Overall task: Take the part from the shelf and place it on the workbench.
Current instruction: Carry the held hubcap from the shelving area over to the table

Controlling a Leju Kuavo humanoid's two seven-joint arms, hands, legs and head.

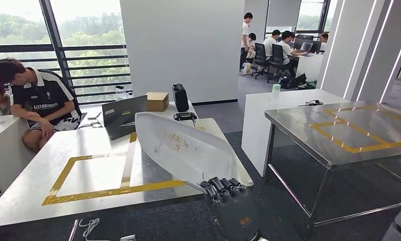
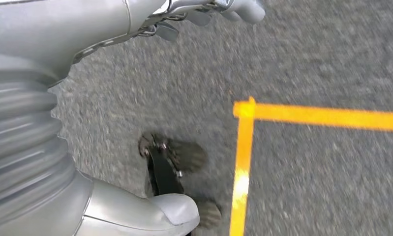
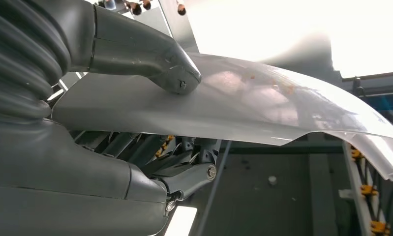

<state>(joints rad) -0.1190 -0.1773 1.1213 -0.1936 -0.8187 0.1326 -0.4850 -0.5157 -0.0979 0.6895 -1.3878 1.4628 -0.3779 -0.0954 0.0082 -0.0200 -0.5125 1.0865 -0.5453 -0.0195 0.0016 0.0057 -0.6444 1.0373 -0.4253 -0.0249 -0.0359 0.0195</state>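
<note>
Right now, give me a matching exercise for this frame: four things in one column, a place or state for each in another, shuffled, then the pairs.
Things:
1. white part
2. cardboard box
3. steel workbench
4. left hand

Places or states:
A. marked with yellow tape, nothing on the tape
B. held by the right hand
C. hanging over grey floor
D. on the white table, at its far end

Pairs: 1-B, 2-D, 3-A, 4-C

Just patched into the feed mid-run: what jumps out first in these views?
The big white curved part dominates, gripped at its near end by the right hand and held over the white table with yellow tape. A steel workbench marked with yellow tape stands to the right. The left hand hangs over grey carpet.
</note>
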